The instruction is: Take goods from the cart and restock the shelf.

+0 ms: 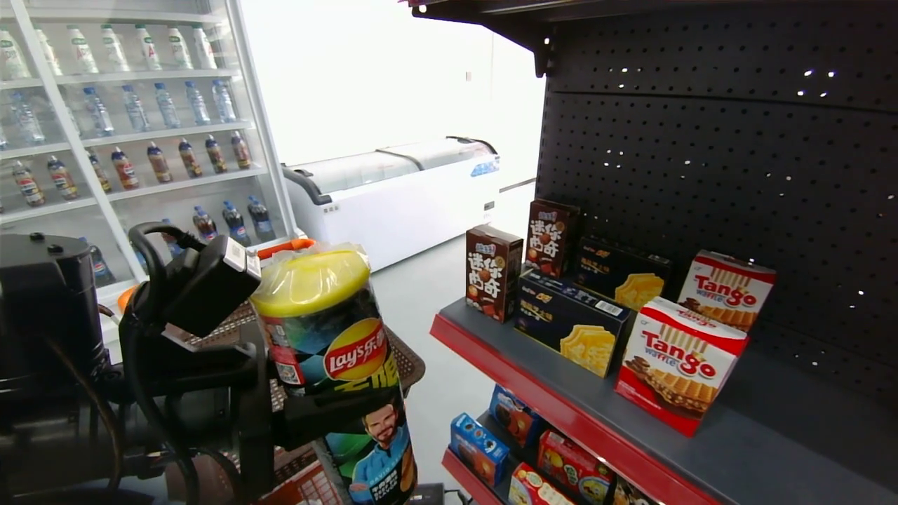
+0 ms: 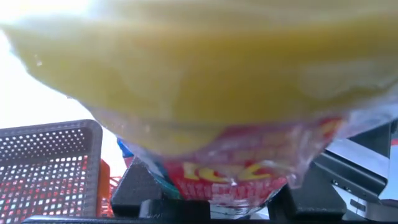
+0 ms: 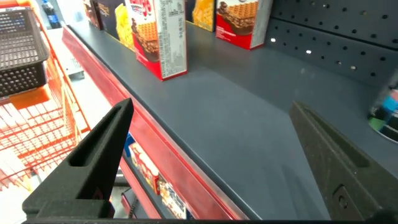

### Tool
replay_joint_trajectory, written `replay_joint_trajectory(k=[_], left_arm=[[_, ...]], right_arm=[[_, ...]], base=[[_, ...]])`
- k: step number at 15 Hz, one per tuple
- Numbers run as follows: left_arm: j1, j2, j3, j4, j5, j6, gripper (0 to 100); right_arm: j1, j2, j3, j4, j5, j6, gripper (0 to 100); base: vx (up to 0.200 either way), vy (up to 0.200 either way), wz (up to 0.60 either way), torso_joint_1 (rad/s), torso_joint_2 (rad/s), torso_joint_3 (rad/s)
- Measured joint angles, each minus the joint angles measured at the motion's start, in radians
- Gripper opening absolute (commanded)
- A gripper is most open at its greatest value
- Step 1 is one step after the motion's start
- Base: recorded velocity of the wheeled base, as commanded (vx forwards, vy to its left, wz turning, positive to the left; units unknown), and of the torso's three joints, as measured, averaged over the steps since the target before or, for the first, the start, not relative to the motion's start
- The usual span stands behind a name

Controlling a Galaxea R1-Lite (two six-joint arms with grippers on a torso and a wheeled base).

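A tall chips canister (image 1: pixel 330 351) with a yellow lid, wrapped in clear plastic, stands upright in my left gripper (image 1: pixel 309 403), which is shut on its middle, left of the shelf and above the cart. Close up, the canister's lid (image 2: pixel 205 68) looms over the left gripper (image 2: pixel 242 202). The shelf (image 1: pixel 505 351) is a grey board with a red front edge. My right gripper (image 3: pixel 211 186) hangs open over a bare stretch of the shelf (image 3: pixel 236 118), with nothing between its fingers.
On the shelf stand red-and-white wafer boxes (image 1: pixel 677 365), dark blue boxes (image 1: pixel 572 319) and brown chocolate boxes (image 1: pixel 493 270), against a black pegboard (image 1: pixel 701 140). Snack boxes (image 1: pixel 484 442) fill the lower shelf. The orange cart (image 3: pixel 31 143) holds a dark basket (image 2: pixel 50 168). A drinks fridge (image 1: pixel 126 126) and chest freezer (image 1: pixel 400 189) stand behind.
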Motion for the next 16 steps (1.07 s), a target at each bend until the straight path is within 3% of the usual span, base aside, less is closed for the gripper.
replay_joint_trajectory(k=[16], left_arm=[[-0.043, -0.002, -0.006, -0.002, 0.004, 0.002, 0]], right_arm=[[0.0, 0.0, 0.0, 0.0, 0.0, 0.0, 100]], base=[[0.0, 0.0, -0.56, 0.002, 0.0, 0.003]])
